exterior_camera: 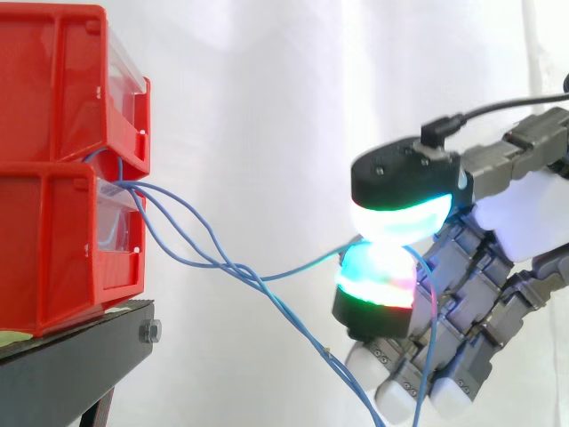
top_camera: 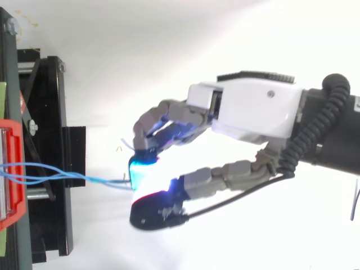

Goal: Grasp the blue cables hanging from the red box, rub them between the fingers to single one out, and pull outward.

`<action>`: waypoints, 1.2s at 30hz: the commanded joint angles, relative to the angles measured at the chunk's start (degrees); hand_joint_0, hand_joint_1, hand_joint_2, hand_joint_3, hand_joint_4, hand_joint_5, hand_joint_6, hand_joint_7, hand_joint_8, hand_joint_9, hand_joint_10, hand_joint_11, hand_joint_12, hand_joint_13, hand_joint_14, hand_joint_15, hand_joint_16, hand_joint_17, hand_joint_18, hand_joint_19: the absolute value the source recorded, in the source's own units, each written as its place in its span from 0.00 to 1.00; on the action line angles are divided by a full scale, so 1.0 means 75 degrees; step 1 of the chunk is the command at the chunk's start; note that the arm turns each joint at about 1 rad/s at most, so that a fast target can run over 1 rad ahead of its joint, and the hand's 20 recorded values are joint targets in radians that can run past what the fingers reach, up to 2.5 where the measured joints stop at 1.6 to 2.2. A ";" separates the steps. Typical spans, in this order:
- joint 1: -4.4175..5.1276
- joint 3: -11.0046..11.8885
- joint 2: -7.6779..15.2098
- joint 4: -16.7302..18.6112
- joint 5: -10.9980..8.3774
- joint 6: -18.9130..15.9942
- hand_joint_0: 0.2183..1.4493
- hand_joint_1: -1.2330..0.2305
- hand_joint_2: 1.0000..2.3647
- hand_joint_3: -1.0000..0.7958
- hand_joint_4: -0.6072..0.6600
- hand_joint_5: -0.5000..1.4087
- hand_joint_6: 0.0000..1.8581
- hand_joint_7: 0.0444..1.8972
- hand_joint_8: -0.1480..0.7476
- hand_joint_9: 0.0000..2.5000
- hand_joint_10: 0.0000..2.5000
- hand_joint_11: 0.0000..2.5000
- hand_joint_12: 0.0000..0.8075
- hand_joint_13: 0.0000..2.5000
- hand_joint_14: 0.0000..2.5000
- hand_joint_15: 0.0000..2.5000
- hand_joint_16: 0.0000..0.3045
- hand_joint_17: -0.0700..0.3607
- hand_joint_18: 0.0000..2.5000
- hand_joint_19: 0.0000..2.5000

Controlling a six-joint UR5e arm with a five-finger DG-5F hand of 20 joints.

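Thin blue cables point(exterior_camera: 191, 240) come out of the gap between two stacked red bins point(exterior_camera: 53, 169) at the left and twist together in mid-air. One blue cable point(exterior_camera: 302, 265) runs right into my hand point(exterior_camera: 511, 222), pinched between two glowing fingertips point(exterior_camera: 398, 213). The other cables point(exterior_camera: 338, 369) sag down past the hand's lower fingers. From above, the cables point(top_camera: 62, 176) leave the red bin point(top_camera: 11, 169) and reach the pinching pads point(top_camera: 143, 174). The hand stands well right of the bins.
The bins rest on a black stand point(exterior_camera: 80, 374) with a bolt point(exterior_camera: 149, 332) at its front corner. A white curtain hangs behind. In the top view the stand's black frame point(top_camera: 50, 157) lies left of the hand.
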State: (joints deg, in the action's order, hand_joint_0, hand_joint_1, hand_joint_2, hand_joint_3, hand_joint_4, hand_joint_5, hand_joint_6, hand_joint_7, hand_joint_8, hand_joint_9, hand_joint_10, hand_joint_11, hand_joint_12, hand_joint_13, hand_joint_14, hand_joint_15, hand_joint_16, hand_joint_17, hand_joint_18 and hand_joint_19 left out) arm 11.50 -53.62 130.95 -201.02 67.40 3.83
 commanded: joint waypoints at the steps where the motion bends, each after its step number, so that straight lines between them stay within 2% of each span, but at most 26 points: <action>1: 0.0002 -0.0046 0.0000 0.0319 0.0530 -0.0393 0.30 0.32 0.01 0.54 0.39 0.20 0.47 0.59 0.41 0.26 0.00 0.07 0.51 0.21 0.00 0.13 0.17 0.44 0.20 0.14; 3: 0.0002 -0.0034 0.0000 0.0377 0.0740 -0.0592 0.30 0.32 0.01 0.54 0.40 0.20 0.47 0.59 0.41 0.26 0.00 0.07 0.51 0.21 0.00 0.13 0.18 0.44 0.20 0.14; 8: 0.0002 -0.0046 0.0000 0.0412 0.1022 -0.0956 0.30 0.32 0.01 0.54 0.40 0.20 0.47 0.59 0.41 0.26 0.00 0.07 0.51 0.21 0.00 0.13 0.17 0.44 0.20 0.14; 36: 0.0002 -0.0058 0.0012 0.0424 0.1010 -0.0874 0.30 0.32 0.01 0.54 0.40 0.20 0.47 0.59 0.43 0.26 0.00 0.08 0.51 0.20 0.00 0.13 0.17 0.44 0.20 0.14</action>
State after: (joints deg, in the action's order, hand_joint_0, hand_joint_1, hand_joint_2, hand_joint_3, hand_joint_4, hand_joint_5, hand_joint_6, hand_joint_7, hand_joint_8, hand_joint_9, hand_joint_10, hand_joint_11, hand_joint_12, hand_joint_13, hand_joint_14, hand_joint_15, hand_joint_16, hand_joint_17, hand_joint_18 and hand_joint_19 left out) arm 11.50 -54.04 131.01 -197.84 74.97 -2.72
